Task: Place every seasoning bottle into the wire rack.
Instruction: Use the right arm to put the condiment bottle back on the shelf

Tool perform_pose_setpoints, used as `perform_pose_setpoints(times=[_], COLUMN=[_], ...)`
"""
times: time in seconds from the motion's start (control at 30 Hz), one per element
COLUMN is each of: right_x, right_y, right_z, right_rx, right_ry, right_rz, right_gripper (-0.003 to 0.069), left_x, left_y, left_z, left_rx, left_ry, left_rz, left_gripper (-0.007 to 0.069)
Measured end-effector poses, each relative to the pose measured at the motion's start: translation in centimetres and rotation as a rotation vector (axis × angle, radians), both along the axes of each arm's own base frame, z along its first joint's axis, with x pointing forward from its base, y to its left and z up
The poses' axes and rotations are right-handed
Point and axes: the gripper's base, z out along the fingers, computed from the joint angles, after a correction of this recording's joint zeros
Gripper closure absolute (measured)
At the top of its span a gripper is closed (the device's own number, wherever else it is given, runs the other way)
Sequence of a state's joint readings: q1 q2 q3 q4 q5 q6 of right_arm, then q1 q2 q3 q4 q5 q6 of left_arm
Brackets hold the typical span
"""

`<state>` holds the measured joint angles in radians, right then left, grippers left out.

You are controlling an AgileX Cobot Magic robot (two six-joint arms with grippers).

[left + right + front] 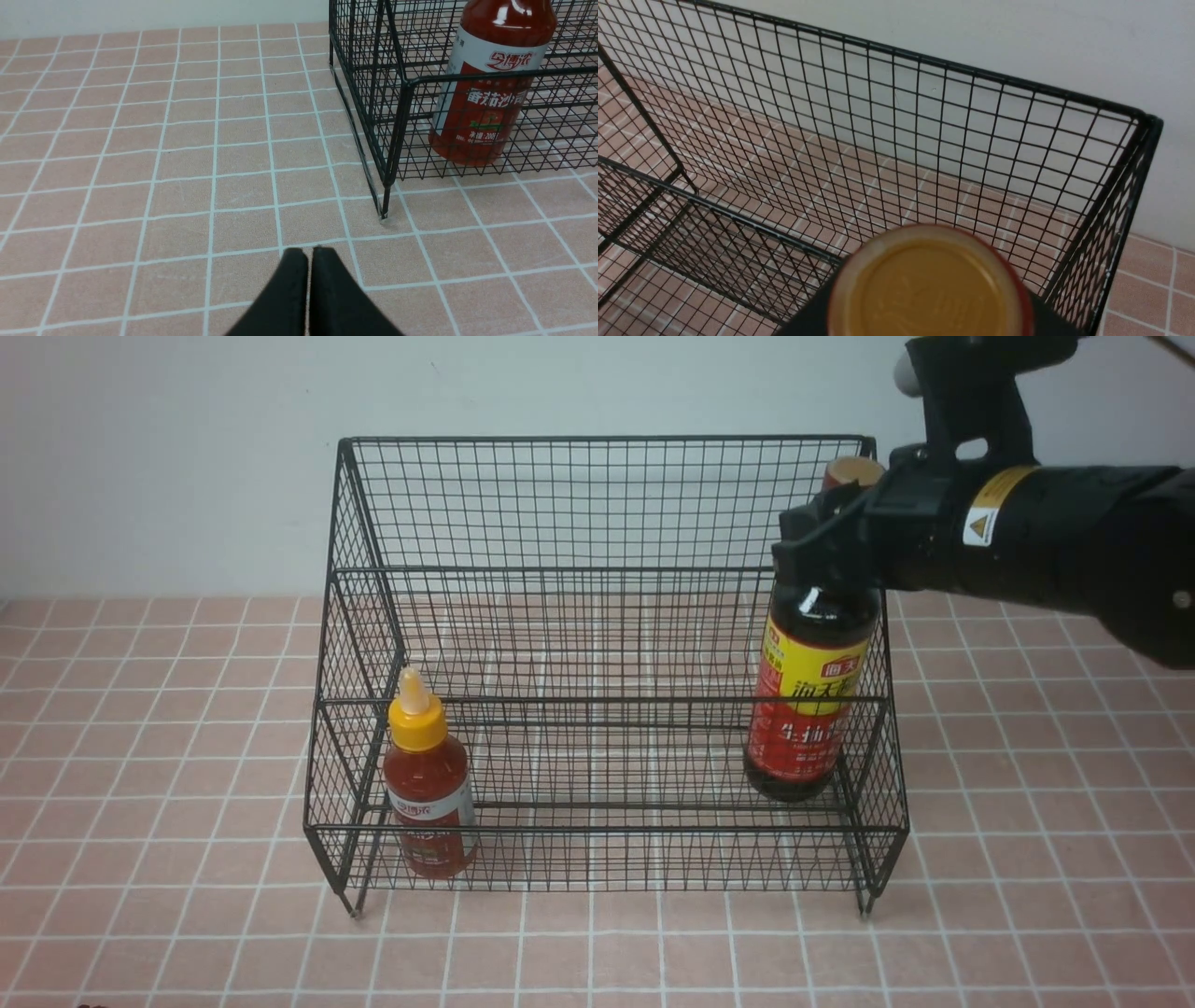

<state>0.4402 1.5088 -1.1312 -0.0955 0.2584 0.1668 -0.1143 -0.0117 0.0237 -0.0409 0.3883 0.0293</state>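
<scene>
Right hand (826,549) tight around soy-sauce bottle (810,700), seemingly inside wire rack (597,504); pink-tiled surface (168,803), white wall (168,457).

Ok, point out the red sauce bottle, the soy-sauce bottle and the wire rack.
red sauce bottle (425,777): front view, red body.
soy-sauce bottle (812,658): front view, yellow label.
wire rack (597,438): front view, top back rim.

You have room over the middle of the black wire-mesh stepped rack (607,569). A red yellow-capped squeeze bottle (428,789) blocks its left end; a tall dark soy-sauce bottle (808,695), clamped by the right gripper (826,537), its right.
</scene>
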Motion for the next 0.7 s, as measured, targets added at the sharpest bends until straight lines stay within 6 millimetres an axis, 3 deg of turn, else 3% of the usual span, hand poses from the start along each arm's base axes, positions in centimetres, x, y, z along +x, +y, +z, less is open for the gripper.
perform_pose_setpoints(times=[0.23,0.33,0.37,0.4,0.5,0.7], right_x=[0.0,-0.9,-0.9,-1.7,-3.2,-8.3], right_y=[0.0,-0.4,-0.4,-0.8,-1.5,-4.1], right_z=[0.3,2.2,2.2,3.6,5.5,10.3], right_rx=[0.015,0.046,0.046,0.064,0.084,0.090], right_ry=[-0.018,-0.077,-0.077,-0.113,-0.157,-0.251], right_rz=[0.000,0.001,0.001,0.002,0.000,-0.010], right_gripper=[0.0350,0.0242,0.0242,0.0200,0.0177,0.0223], left_x=[0.0,0.0,0.0,0.0,0.0,0.0], left_y=[0.0,0.0,0.0,0.0,0.0,0.0], left_z=[0.0,0.0,0.0,0.0,0.0,0.0], left_rx=[0.000,0.000,0.000,0.000,0.000,0.000], left_ry=[0.000,0.000,0.000,0.000,0.000,0.000], left_rz=[0.000,0.000,0.000,0.000,0.000,0.000], left_gripper=[0.0631,0.0631,0.0631,0.0631,0.0631,0.0631])
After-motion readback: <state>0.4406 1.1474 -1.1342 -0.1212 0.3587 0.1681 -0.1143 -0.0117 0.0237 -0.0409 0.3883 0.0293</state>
